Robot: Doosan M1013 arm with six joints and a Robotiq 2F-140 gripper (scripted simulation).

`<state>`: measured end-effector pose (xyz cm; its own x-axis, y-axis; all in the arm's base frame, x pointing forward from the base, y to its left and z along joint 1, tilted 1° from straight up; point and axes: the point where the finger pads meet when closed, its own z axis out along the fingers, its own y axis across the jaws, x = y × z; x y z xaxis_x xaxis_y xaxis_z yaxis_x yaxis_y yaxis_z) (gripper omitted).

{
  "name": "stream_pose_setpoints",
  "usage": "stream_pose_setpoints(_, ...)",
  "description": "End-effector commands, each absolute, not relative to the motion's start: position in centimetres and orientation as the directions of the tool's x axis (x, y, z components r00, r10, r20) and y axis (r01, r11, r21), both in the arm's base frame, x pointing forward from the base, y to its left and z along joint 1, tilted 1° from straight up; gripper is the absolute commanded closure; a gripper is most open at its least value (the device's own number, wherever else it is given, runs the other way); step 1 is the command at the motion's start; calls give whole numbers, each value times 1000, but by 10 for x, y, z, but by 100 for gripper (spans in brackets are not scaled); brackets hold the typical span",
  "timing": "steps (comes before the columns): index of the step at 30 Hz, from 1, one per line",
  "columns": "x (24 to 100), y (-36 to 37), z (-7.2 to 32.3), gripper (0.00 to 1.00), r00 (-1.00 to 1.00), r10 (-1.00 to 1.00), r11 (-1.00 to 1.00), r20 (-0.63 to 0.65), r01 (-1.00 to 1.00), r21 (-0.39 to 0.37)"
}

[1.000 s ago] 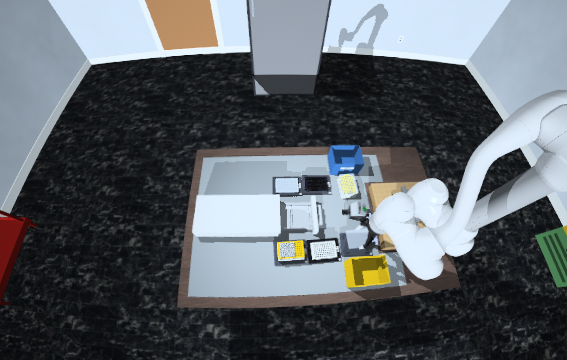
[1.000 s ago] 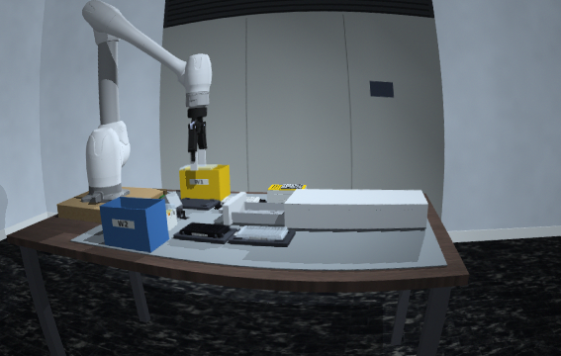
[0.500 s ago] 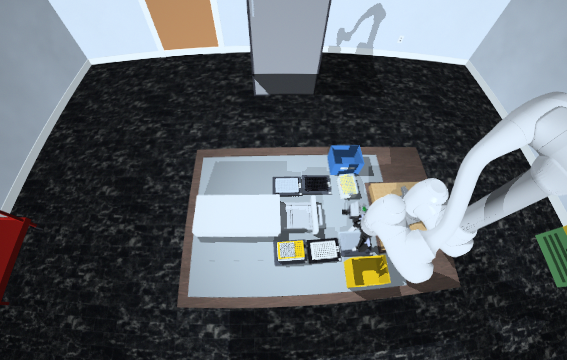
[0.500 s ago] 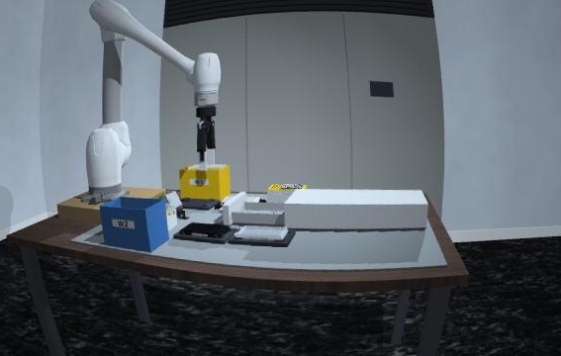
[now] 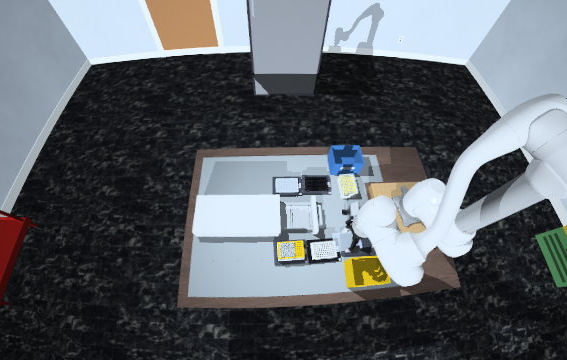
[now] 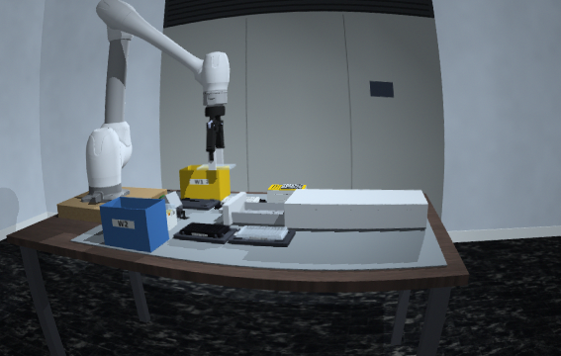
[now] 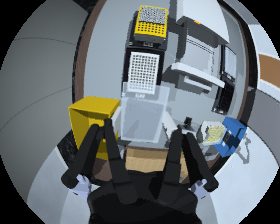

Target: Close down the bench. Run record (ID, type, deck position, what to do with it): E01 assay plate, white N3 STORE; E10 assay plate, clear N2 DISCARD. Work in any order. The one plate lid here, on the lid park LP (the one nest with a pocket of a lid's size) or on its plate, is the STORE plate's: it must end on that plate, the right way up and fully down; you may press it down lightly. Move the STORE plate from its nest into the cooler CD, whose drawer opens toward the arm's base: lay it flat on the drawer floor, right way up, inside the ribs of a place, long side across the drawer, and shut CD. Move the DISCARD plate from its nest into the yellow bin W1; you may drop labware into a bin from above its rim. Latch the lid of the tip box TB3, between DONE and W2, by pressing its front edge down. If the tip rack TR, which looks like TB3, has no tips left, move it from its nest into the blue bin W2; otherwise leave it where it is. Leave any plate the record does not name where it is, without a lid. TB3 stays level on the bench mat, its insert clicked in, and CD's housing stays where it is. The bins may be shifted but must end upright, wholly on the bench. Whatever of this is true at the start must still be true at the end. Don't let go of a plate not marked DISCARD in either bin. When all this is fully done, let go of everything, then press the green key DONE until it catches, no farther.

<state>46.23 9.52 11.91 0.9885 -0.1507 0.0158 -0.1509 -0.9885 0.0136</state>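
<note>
Item: yellow bin (image 6: 204,183), far corner of the bench (image 6: 240,277), open top awaiting discards. Item: clear plate lid (image 6: 218,165), clamped level in the claw (image 6: 215,148) (raised near the bin's rim, meant for the STORE plate)

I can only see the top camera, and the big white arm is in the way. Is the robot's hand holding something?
Observer: Yes. On the wrist camera the gripper is shut on a clear plate lid.
Operator: Is it up high or down on the table?
Observer: Up high. The side camera shows the lid level with the rim of the yellow bin W1, not down on the bench.
Operator: Is it right over the bin?
Observer: Not quite. On the wrist camera the bin sits off to one side of the lid, not under it.
</note>
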Motion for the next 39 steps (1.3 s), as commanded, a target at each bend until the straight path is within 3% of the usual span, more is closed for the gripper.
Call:
stream_pose_setpoints(1,470,95,119,100,988,-151,-988,16,-151,13)
stream_pose_setpoints(39,550,90,120,100,988,-151,-988,16,-151,13)
